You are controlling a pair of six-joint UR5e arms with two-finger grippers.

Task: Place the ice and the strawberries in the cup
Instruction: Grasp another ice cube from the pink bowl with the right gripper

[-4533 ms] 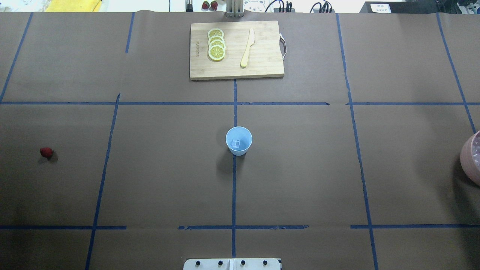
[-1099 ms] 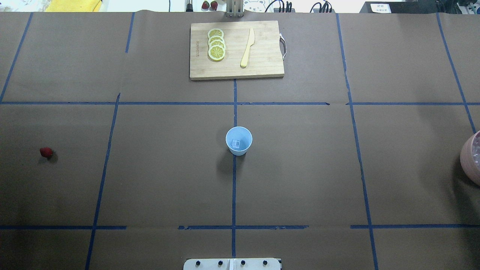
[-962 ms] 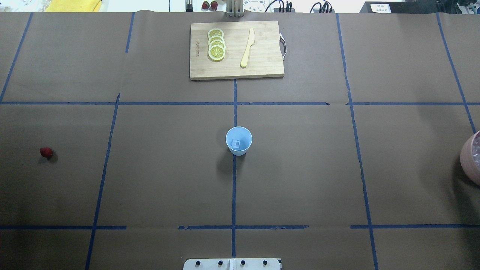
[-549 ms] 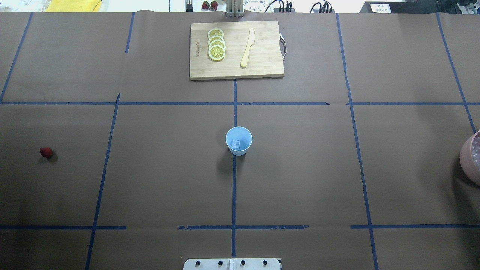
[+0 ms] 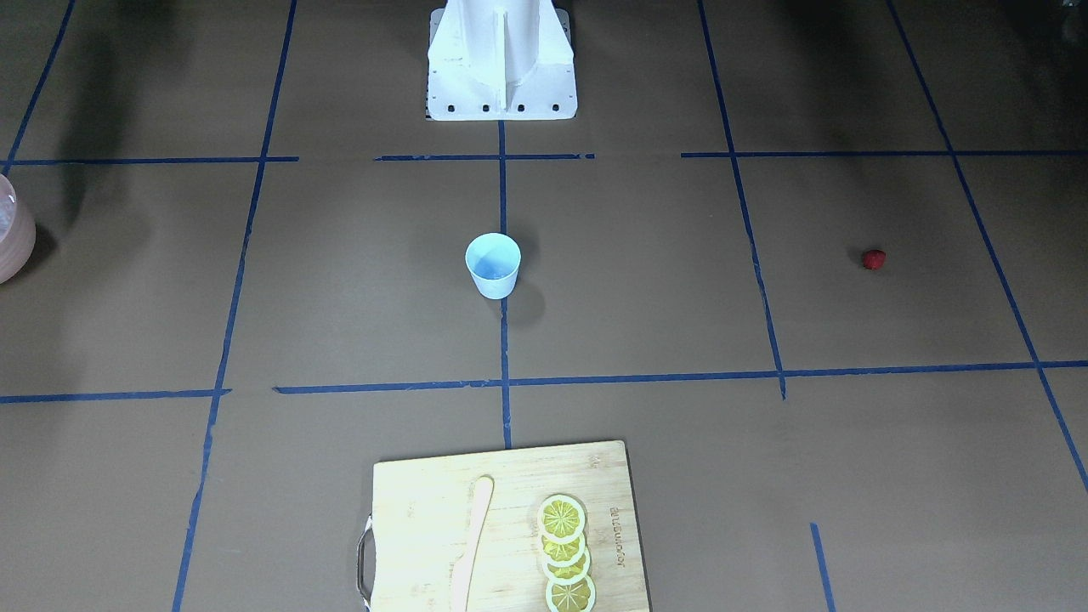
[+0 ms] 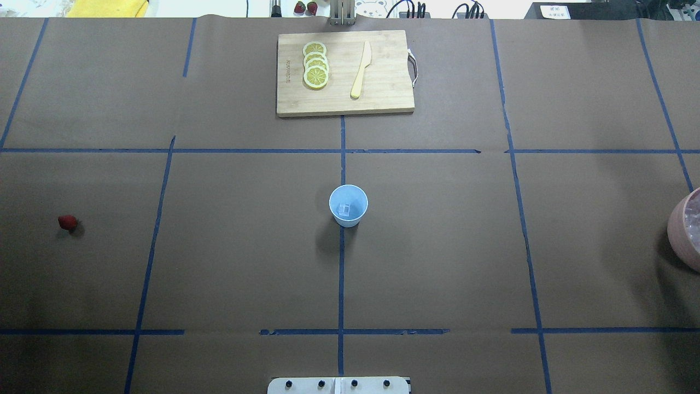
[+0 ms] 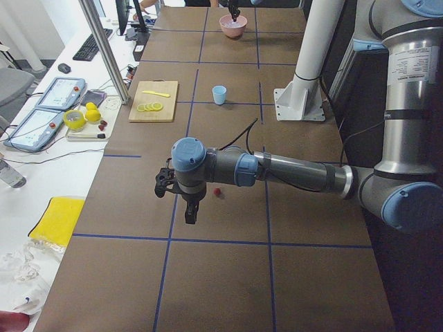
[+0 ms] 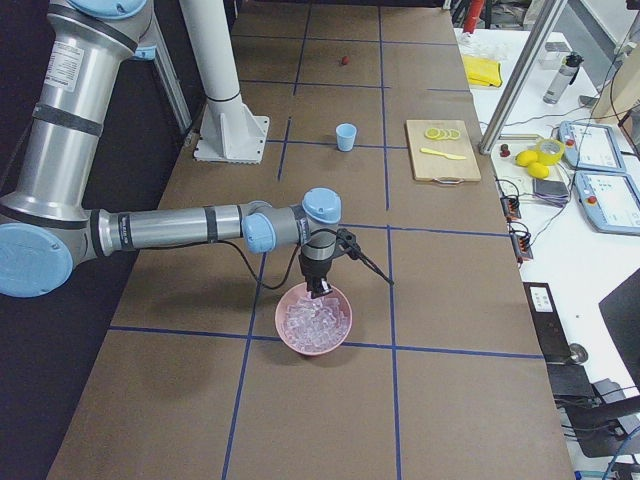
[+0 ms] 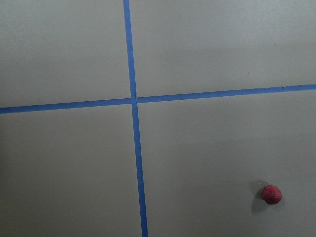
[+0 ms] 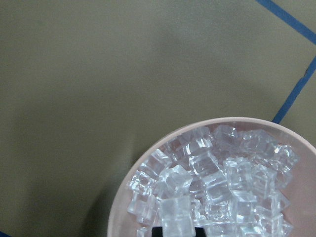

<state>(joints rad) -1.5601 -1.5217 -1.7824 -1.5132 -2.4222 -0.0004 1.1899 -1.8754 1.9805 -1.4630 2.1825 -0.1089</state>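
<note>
The pale blue cup (image 6: pixel 348 205) stands upright at the table's centre with one clear ice cube (image 6: pixel 344 208) in it. The red strawberry (image 6: pixel 67 222) lies alone at the far left and shows in the left wrist view (image 9: pixel 271 194). My left gripper (image 7: pixel 189 214) hangs above the table beside the strawberry (image 7: pixel 217 191); I cannot tell if it is open. My right gripper (image 8: pixel 318 290) points down into the pink bowl (image 8: pixel 300 345) full of ice (image 10: pixel 212 182); it is closed on an ice cube. Neither gripper shows in the overhead view.
A wooden cutting board (image 6: pixel 344 74) at the far middle carries several lemon slices (image 6: pixel 315 64) and a wooden knife (image 6: pixel 361 70). The pink bowl (image 6: pixel 681 230) sits at the right edge. The robot's base (image 5: pixel 501 59) stands at the near middle.
The pink bowl has shifted slightly to the left at the overhead view's right edge. The cup, its ice cube and the strawberry have not moved.
</note>
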